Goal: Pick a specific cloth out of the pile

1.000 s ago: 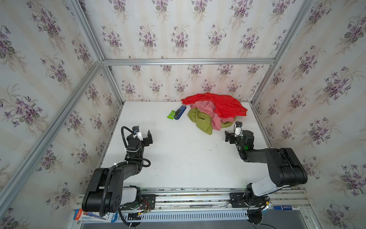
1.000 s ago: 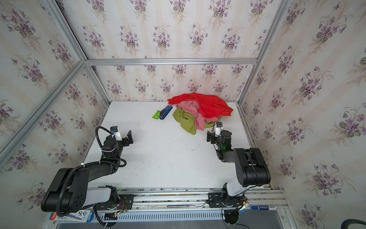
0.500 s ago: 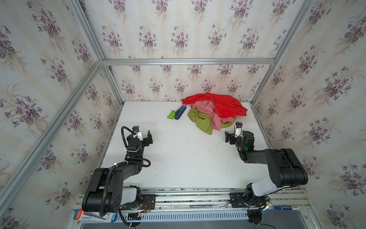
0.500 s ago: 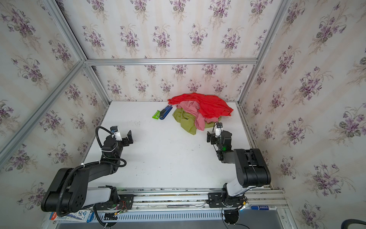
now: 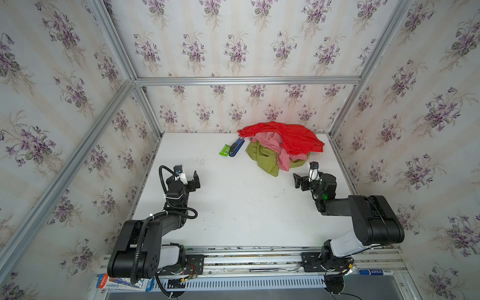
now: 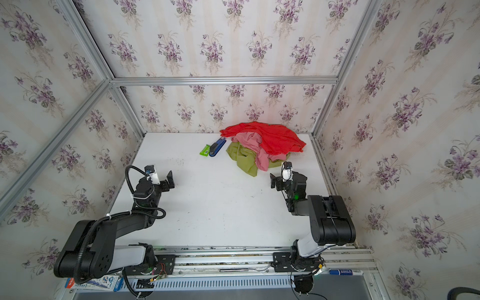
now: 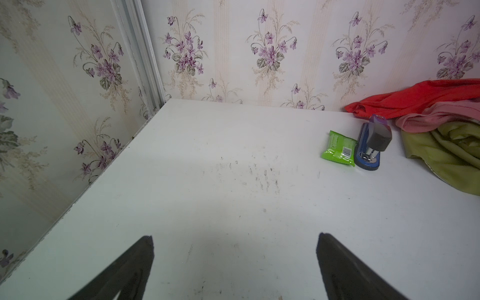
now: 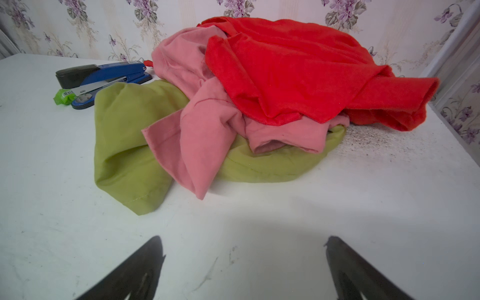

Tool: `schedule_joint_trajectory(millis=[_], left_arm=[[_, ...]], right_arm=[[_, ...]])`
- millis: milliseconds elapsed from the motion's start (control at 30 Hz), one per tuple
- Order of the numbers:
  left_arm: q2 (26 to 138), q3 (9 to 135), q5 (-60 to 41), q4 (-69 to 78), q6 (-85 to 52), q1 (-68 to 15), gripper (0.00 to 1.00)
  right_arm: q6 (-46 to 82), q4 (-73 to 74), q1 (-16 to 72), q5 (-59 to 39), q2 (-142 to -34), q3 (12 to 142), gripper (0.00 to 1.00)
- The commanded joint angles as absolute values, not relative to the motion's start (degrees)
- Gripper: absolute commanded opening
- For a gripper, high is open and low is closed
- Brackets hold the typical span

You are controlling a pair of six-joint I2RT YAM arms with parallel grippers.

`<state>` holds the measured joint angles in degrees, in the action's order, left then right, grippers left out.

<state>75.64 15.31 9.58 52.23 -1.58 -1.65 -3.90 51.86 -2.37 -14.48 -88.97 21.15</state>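
Cloth (image 8: 202, 135), salmon pink: listed under pile.
Table (image 5: 233, 207): white.
Pile (image 5: 262, 158): far right corner. Red cloth (image 8: 285, 72) on top, salmon cloth between, olive cloth (image 8: 124, 130) beneath. The salmon spills loose toward the near edge. Judged the best pinch point, pulled low so the red slides off.
Right gripper (image 8: 243, 239): spread, empty, near pile.
Left gripper (image 7: 235, 235): spread, empty, well apart.
Stapler (image 8: 109, 74): just beside pile; avoid.

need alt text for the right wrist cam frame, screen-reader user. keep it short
A pile of three garments lies on a white table ahead of the open right gripper: a salmon-pink cloth sandwiched between a bright red cloth on top and an olive-green cloth underneath. A blue stapler and a green packet sit beside the pile, with floral wallpaper behind.
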Motion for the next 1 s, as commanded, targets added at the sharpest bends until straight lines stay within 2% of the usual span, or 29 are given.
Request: schedule_joint_trajectory(millis=[0, 967], left_arm=[[75.5, 15.6, 10.3, 54.4, -0.9, -1.8, 1.00], [75.6, 15.6, 10.4, 54.5, -0.8, -1.9, 1.00]], right_arm=[[-4.2, 54.6, -2.3, -15.6, -88.7, 21.0, 1.00], [-3.2, 52.0, -1.5, -9.8, -88.8, 22.4, 1.00]])
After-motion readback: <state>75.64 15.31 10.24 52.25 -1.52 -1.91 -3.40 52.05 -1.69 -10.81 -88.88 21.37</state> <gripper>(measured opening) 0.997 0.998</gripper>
